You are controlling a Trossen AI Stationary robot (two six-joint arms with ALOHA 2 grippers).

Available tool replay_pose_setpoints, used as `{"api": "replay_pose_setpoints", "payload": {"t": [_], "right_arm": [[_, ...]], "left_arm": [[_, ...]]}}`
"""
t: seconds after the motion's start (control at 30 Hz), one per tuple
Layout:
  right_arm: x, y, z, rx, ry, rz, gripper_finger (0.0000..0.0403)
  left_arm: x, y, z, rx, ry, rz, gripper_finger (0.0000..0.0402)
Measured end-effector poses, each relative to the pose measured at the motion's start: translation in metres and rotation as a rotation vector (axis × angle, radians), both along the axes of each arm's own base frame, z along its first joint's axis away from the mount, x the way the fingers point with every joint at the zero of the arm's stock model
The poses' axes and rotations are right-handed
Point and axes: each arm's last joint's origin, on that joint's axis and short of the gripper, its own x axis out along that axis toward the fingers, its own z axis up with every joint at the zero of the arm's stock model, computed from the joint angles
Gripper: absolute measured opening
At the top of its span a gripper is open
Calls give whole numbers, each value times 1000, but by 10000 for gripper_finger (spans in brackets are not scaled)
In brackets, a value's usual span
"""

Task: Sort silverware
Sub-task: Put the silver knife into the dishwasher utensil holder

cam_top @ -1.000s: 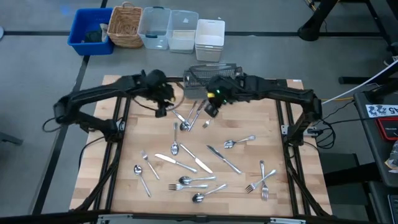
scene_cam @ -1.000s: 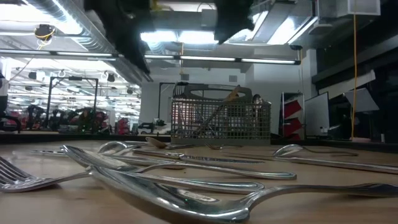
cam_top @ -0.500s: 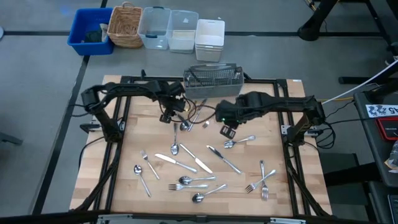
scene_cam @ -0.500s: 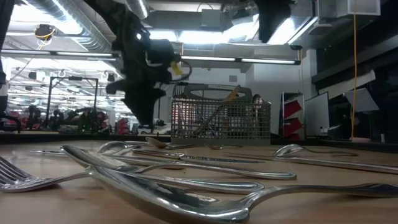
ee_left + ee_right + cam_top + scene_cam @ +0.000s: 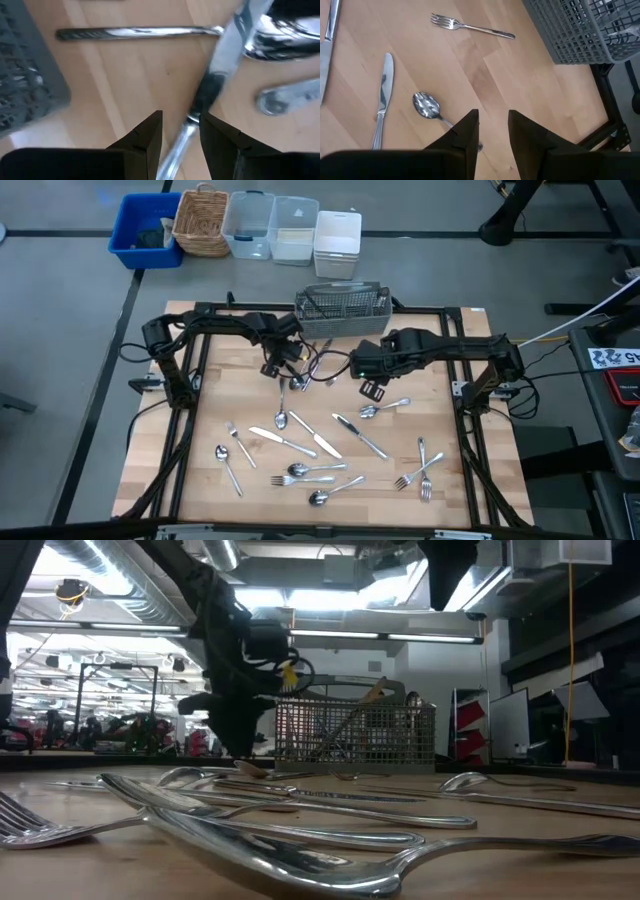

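1. My left gripper (image 5: 181,131) hangs low over the tabletop (image 5: 200,470) near its far edge, just in front of the wire-mesh basket (image 5: 342,311). Its fingers stand a little apart and straddle the handle of a table knife (image 5: 212,87). They hold nothing yet, since a gap shows on each side of the handle.
2. I judge this straddle to be the approach for a pick: centring the slim handle between the fingers lets them close squarely on it.
3. The knife lies crossed with other pieces, with a spoon bowl (image 5: 280,37) touching or just beside its blade and another handle (image 5: 137,33) near its tip. Lifting by the free handle end should avoid dragging those neighbours.
4. My right gripper (image 5: 492,131) hovers over the middle of the tabletop, toward the right edge, fingers slightly parted and empty. A spoon (image 5: 427,106) lies just ahead of it, which makes that spoon the likely next target.
5. The remaining silverware (image 5: 300,442) lies scattered flat from the middle to the near edge. A few pieces already stand in the basket at the far edge.
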Motion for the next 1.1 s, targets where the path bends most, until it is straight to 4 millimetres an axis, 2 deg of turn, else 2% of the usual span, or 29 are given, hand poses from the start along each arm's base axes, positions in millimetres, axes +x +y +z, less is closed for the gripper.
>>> {"api": "replay_pose_setpoints", "payload": {"t": [0.27, 0.53, 0.87, 1.1], "right_arm": [[-3, 0, 3, -5, 2, 42, 105], [-21, -3, 23, -62, -66, 39, 105], [-59, -8, 56, -155, -197, 15, 105], [-102, -21, 85, -284, -312, -41, 105]], "left_arm": [[-7, 7, -1, -16, 30, 29, 116], [-9, 12, -5, -31, 34, 41, 116], [-5, 13, -24, -71, 76, 37, 116], [-5, 14, -24, -64, 75, 23, 92]]}}
